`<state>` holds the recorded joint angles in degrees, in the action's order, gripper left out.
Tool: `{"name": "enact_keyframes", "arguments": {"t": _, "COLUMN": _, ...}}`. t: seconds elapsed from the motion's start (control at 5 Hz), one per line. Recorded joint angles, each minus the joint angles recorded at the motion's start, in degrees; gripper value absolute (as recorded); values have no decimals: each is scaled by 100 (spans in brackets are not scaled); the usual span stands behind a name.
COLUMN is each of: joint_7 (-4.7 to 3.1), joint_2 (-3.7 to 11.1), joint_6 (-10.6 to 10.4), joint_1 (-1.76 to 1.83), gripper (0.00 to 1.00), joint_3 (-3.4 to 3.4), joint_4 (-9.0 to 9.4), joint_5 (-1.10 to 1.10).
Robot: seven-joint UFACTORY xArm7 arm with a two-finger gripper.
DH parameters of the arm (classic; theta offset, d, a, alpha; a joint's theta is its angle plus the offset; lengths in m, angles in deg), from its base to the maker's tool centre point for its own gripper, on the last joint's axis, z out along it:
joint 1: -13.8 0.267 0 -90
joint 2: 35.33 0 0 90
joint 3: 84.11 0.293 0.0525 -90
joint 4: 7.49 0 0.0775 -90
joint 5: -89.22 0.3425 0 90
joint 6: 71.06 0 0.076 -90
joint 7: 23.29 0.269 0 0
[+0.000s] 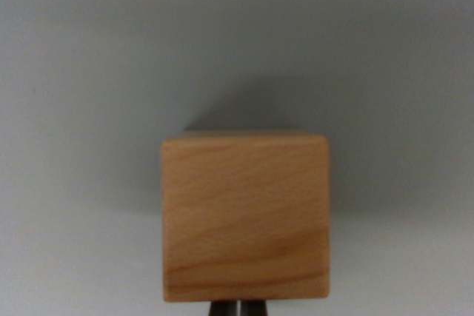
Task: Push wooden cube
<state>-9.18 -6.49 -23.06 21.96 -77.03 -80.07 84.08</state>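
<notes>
A plain grey-white table (89, 49) fills the wrist view, bare on every side and slightly darker toward the top of the frame. On it, low in the middle of the picture, sits the cube (245, 217), one face square to the camera and its upper edge level, with a soft shadow spreading behind it and toward the wrist view's right.

The cube stands almost centred over the gripper (238, 308), whose two dark fingertips (222, 309) just show at the bottom edge, right under the cube's lower edge. The tips look drawn close, side by side, with only a thin pale line between them, and they pinch nothing. That pairing suits the job: closed tips make one blunt nose to shove with, and lining them up on the middle of the face should drive the cube straight ahead rather than spin it. Whether the tips already touch the wood cannot be told; the near edge of the cube hides the meeting point.

The cube is pale, honey-coloured wood with fine grain running across the face, a darker streak curving low on the right, and softly rounded corners. A thin strip of its far side is visible above the top face. It looks solid and flat-bottomed, likely to slide rather than tip on this smooth surface if pushed low.
</notes>
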Motion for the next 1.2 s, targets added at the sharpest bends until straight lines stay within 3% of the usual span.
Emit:
{"name": "enact_keyframes", "arguments": {"t": 0.2, "joint_7": -27, "joint_2": 149, "joint_6": 99, "joint_1": 4, "gripper": 100, "joint_3": -19, "joint_4": -249, "joint_5": 0}}
{"name": "enact_keyframes", "arguments": {"t": 0.4, "joint_7": -27, "joint_2": 149, "joint_6": 99, "joint_1": 4, "gripper": 100, "joint_3": -19, "joint_4": -249, "joint_5": 0}}
{"name": "enact_keyframes", "arguments": {"t": 0.6, "joint_7": -56, "joint_2": 311, "joint_6": 207, "joint_1": 8, "gripper": 100, "joint_3": -39, "joint_4": -520, "joint_5": -1}}
{"name": "enact_keyframes", "arguments": {"t": 0.8, "joint_7": -56, "joint_2": 311, "joint_6": 207, "joint_1": 8, "gripper": 100, "joint_3": -39, "joint_4": -520, "joint_5": -1}}
{"name": "enact_keyframes", "arguments": {"t": 1.0, "joint_7": -85, "joint_2": 473, "joint_6": 315, "joint_1": 13, "gripper": 100, "joint_3": -59, "joint_4": -791, "joint_5": -1}}
{"name": "enact_keyframes", "arguments": {"t": 1.2, "joint_7": -85, "joint_2": 473, "joint_6": 315, "joint_1": 13, "gripper": 100, "joint_3": -59, "joint_4": -791, "joint_5": -1}}
